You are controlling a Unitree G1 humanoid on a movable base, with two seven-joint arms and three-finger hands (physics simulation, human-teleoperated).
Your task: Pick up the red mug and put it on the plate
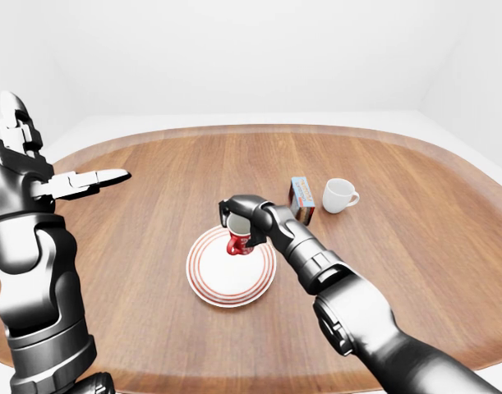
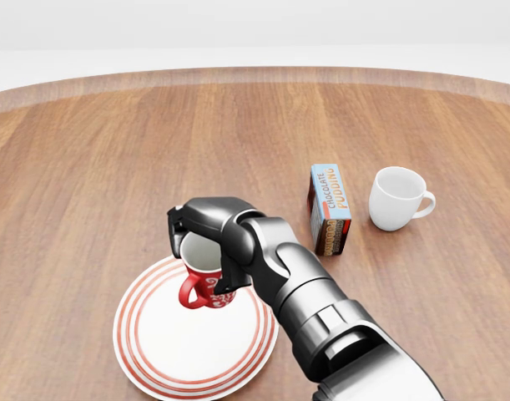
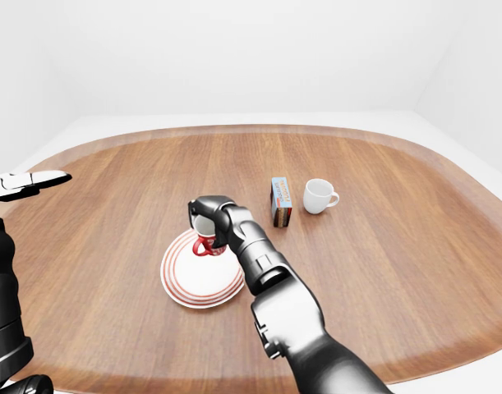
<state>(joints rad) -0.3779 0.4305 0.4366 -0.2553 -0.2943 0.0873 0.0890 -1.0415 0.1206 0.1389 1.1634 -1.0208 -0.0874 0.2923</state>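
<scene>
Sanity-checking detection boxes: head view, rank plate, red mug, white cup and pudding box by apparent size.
1. plate, clearly largest.
2. pudding box and white cup: look alike, not ranking them.
3. red mug: looks smallest, but the right hand covers part of it, so unsure.

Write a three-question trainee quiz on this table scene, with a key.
1. True or false: the right hand grips the red mug by its rim.
2. The mug is over which thing? A) plate B) white cup C) pudding box
3. Fill in: the left hand is raised with fingers ____.

Key: 1 true; 2 A; 3 open.
</scene>
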